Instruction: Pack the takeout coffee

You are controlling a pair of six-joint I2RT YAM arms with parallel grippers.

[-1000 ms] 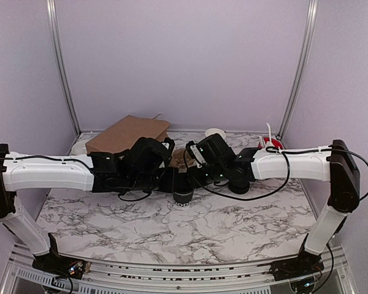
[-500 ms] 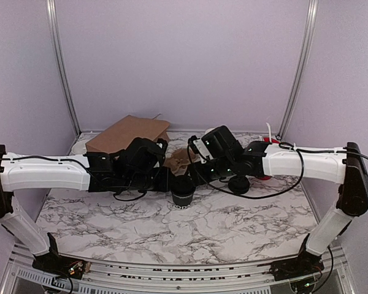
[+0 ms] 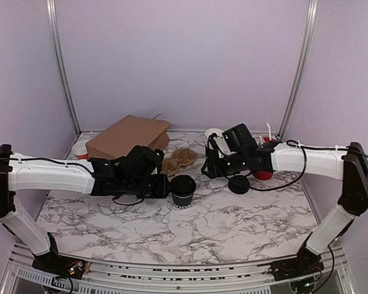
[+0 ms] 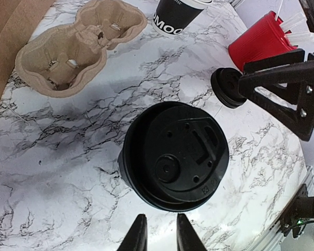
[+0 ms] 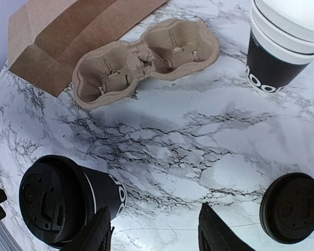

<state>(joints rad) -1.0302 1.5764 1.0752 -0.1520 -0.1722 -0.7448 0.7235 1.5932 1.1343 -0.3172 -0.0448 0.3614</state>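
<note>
**Lidded cup stands free; both grippers are empty**

I see the takeout coffee [image 4: 174, 156] upright on the marble table [image 3: 233, 226] with its lid on, and nothing is gripping it. My left gripper [image 4: 160, 225] sits just beside the cup, its jaws only a little apart and nothing between them. My right gripper [image 5: 153, 219] hangs farther off, nearer the stack of lidless cups [image 5: 285, 47], with its jaws clearly apart and also empty. I judge the cup is set upright in the open so that either arm can take it by the wall without tipping it. The pulp carrier [image 5: 146, 57] lies just behind the cup with both wells facing up and vacant, a ready seat for it. The brown paper bag [image 3: 129, 136] lies on its side beyond the carrier. The loose lid and the red holder [image 4: 261, 44] sit to the right, apart from the cup.
</note>
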